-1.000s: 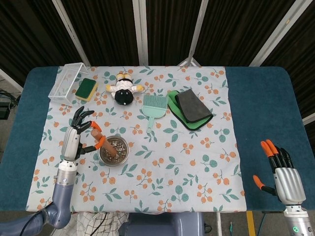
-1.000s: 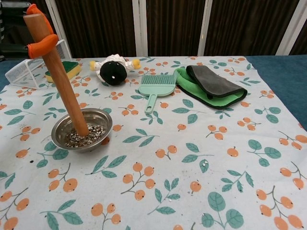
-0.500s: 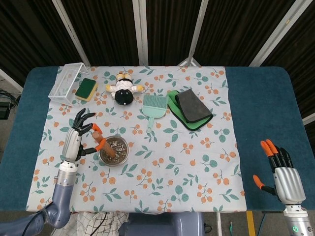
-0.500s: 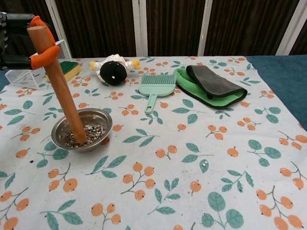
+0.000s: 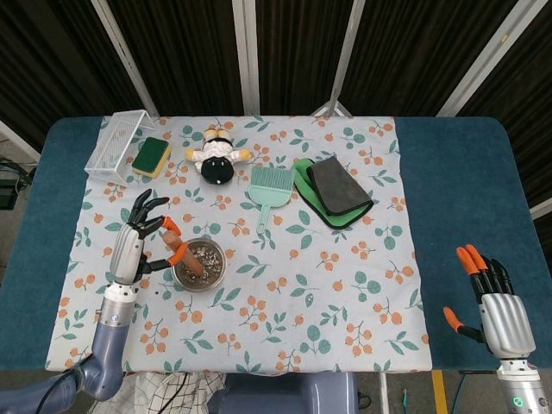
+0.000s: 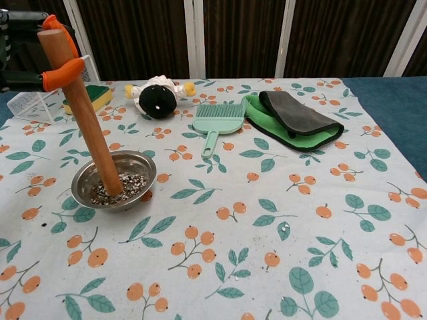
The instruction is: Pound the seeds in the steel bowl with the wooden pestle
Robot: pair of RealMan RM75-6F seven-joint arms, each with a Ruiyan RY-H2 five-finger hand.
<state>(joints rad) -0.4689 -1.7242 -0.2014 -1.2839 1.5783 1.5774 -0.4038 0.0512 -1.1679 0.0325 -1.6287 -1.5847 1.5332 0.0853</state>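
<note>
While the left hand (image 5: 138,237) grips the top of the pestle (image 6: 81,112) in its fingers (image 6: 63,71), the tip sits among the seeds (image 6: 121,190) in the bowl (image 6: 142,163), which lies just left of the brush (image 6: 217,121). Over the last second the shaft has dipped and risen slightly, so a pounding stroke seems under way, though how crushed the seeds are is unclear. The right hand (image 5: 500,312), far right of the bowl, holds nothing, fingers apart.

A white tablecloth patterned with orange berries and green leaves (image 5: 345,285) covers the dark blue table (image 5: 466,181), carrying a mint-green plastic brush (image 6: 216,120), yellow-and-green sponge (image 5: 152,156) and grey-on-green folded cloths (image 6: 293,119).
</note>
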